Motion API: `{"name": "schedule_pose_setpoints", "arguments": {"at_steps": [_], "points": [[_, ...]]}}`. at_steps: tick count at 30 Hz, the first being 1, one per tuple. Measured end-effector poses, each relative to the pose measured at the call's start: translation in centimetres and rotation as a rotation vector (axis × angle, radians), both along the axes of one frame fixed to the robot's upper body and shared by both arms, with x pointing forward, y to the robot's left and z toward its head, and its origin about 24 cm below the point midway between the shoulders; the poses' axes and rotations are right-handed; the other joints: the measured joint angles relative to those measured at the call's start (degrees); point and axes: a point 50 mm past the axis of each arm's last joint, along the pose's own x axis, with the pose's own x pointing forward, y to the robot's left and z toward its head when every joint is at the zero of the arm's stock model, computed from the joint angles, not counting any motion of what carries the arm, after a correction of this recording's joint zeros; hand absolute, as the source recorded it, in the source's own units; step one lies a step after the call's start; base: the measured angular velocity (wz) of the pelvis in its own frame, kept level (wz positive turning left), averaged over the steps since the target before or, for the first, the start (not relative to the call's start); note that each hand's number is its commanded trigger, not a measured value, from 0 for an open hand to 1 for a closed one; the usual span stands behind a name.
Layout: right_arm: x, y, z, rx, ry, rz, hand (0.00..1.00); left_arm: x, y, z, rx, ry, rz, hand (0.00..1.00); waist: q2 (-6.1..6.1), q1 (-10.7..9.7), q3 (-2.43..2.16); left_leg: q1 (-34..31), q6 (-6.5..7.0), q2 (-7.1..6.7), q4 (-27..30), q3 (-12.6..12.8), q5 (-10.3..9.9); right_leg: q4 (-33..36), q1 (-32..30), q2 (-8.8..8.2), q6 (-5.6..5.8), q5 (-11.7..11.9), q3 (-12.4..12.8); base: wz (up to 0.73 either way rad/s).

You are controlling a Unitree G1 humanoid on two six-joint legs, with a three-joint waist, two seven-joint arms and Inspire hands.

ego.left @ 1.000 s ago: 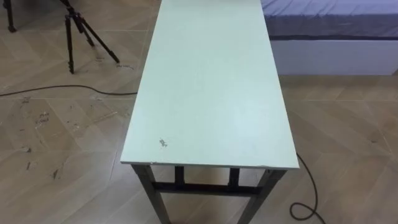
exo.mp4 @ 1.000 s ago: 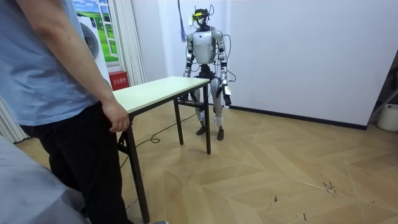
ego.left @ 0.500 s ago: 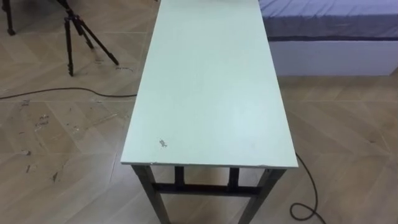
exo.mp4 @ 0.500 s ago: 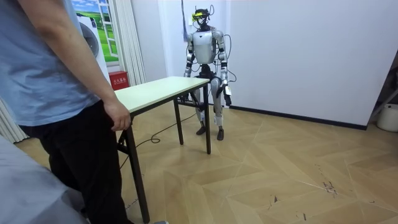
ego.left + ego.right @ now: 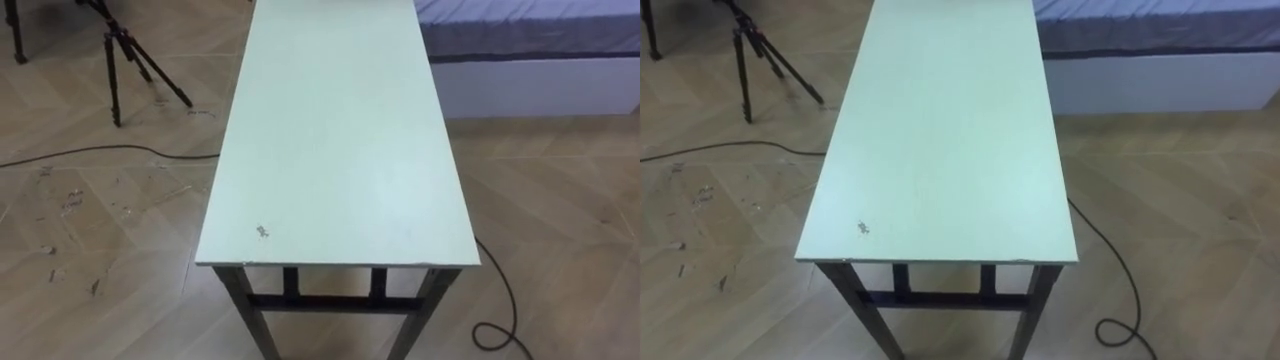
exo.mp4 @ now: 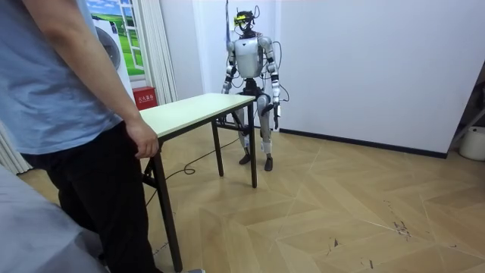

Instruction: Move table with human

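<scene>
Standing at the far short end of the table [image 5: 340, 150], both arms hanging down. Left hand [image 6: 274, 114] low by the hip, just beside the table's corner and apart from it. Right hand [image 6: 225, 92] near the other corner. Too small to tell whether open or closed. Smooth, flat, pale green top, long rectangle, dark metal legs. Person's hand [image 6: 142, 140] at the near end.

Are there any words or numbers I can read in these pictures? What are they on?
On the red box by the curtain: white writing, too small to read.
On the table: no words or numbers, just a small dark scuff near the close end.
Nothing else here carries text that can be read.
</scene>
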Motion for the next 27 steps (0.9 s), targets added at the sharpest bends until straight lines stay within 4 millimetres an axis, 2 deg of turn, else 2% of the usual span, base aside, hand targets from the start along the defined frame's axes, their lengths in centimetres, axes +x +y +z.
{"name": "schedule_pose_setpoints", "arguments": {"at_steps": [4, 6, 8, 10, 12, 14, 15, 16, 20, 23, 27], "points": [[0.5, -0.1, 1.1, 0.059, -0.111, -0.044, 0.00, 0.2, -0.4, 0.8, -0.122, -0.123, 0.088, 0.00, 0.40, -0.58, -0.28, -0.41, 0.13, 0.23, 0.48, 0.04, -0.54, 0.92, -0.37, -0.33, 0.01, 0.00, -1.27, 0.03], [0.3, 0.5, 1.5, 0.109, -0.157, -0.082, 0.00, 0.3, -0.8, 1.1, -0.159, -0.163, 0.098, 0.00, 0.38, -0.44, -0.25, -0.30, 0.10, 0.21, 0.49, 0.10, -0.62, 1.03, -0.22, -0.19, 0.01, 0.00, -1.41, 0.04], [0.3, 1.6, 1.9, 0.181, -0.207, -0.115, 0.00, 0.8, -1.9, 1.7, -0.231, -0.224, 0.109, 0.00, 0.47, -0.41, -0.04, -0.24, 0.19, 0.29, 0.58, 0.30, -1.02, 1.71, -0.60, -0.23, 0.05, -0.02, -1.36, -0.02], [0.1, 2.5, 2.1, 0.240, -0.229, -0.132, 0.00, 1.3, -2.9, 2.1, -0.295, -0.273, 0.116, 0.00, -0.13, -0.53, 0.37, -0.25, 0.41, 0.18, 0.59, 0.43, -1.21, 1.84, -0.65, -0.39, 0.22, -0.12, -1.32, 0.00], [-0.3, 3.3, 2.2, 0.290, -0.233, -0.137, 0.00, 1.5, -3.7, 2.3, -0.340, -0.289, 0.113, 0.00, -0.13, -0.46, 0.36, -0.35, 0.64, 0.05, 0.81, 0.53, -1.43, 1.91, -0.75, -0.55, 0.46, -0.26, -1.21, 0.00], [-0.4, 4.1, 2.8, 0.343, -0.263, -0.139, 0.00, 1.9, -5.0, 2.9, -0.423, -0.327, 0.136, 0.00, 0.36, -0.43, 0.06, -1.41, 0.92, 0.04, 2.32, 0.61, -1.88, 1.92, -1.44, -0.65, 0.71, -0.33, -0.68, -0.02], [-0.4, 4.1, 2.9, 0.353, -0.268, -0.143, 0.00, 1.9, -5.4, 3.1, -0.446, -0.335, 0.138, 0.00, 0.17, -0.48, 0.20, -1.47, 0.99, 0.01, 2.45, 0.62, -1.92, 1.92, -1.44, -0.66, 0.82, -0.26, -0.57, 0.00], [-0.5, 4.2, 3.1, 0.373, -0.274, -0.156, 0.00, 2.2, -6.1, 3.4, -0.485, -0.348, 0.131, 0.00, 0.61, -0.50, -0.10, -1.49, 1.12, -0.05, 2.63, 0.62, -2.00, 1.98, -1.42, -0.74, 0.91, -0.21, -0.50, 0.00], [1.1, 6.0, 4.3, 0.489, -0.339, -0.142, 0.00, 3.4, -8.4, 4.9, -0.634, -0.402, 0.121, 0.00, 0.44, -1.29, -0.01, -1.32, 1.16, -0.19, 2.71, 1.10, -1.98, 3.55, -2.36, -1.05, 1.00, -0.45, 0.25, -0.08], [2.0, 7.4, 4.9, 0.562, -0.369, -0.127, 0.00, 4.1, -9.3, 5.8, -0.726, -0.432, 0.150, 0.00, 0.61, -2.70, 0.00, -1.29, 1.19, -0.35, 2.67, 1.12, -1.97, 3.70, -2.44, -1.22, 1.03, -0.49, 0.28, -0.03], [2.4, 8.8, 5.4, 0.651, -0.389, -0.150, 0.00, 4.9, -10.3, 6.6, -0.794, -0.459, 0.161, 0.00, 0.62, -2.99, 0.01, -1.24, 1.18, -0.41, 2.66, 1.13, -1.97, 3.76, -2.46, -1.21, 1.07, -0.51, 0.52, -0.01]]}}
